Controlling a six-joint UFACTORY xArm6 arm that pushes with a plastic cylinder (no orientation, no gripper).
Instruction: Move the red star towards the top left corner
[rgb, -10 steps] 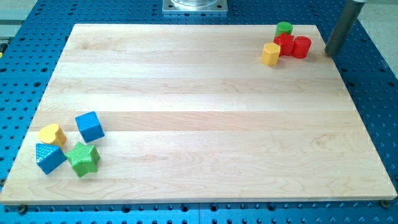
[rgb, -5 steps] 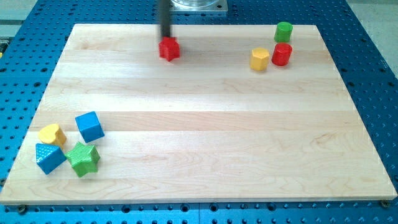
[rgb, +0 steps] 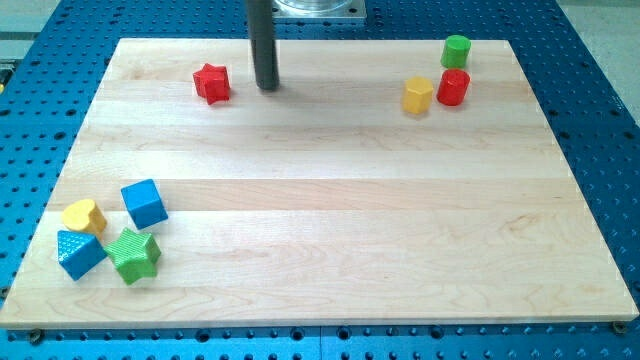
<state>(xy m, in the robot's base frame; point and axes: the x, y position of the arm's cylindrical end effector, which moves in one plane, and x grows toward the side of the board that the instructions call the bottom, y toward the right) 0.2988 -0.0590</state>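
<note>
The red star (rgb: 212, 83) lies on the wooden board (rgb: 320, 210) in its upper left part, some way short of the top left corner. My tip (rgb: 266, 87) stands just to the star's right, a small gap apart, not touching it. The dark rod rises from there to the view's top.
A green cylinder (rgb: 456, 50), a red cylinder (rgb: 453, 87) and a yellow hexagonal block (rgb: 418, 96) sit at the top right. A blue cube (rgb: 144, 203), a yellow heart (rgb: 83, 216), a blue block (rgb: 80, 253) and a green star (rgb: 134, 255) cluster at the bottom left.
The red star has slid from the top right cluster leftward across the board's top. My tip went from the right edge to beside the star. The yellow and red blocks shifted slightly.
</note>
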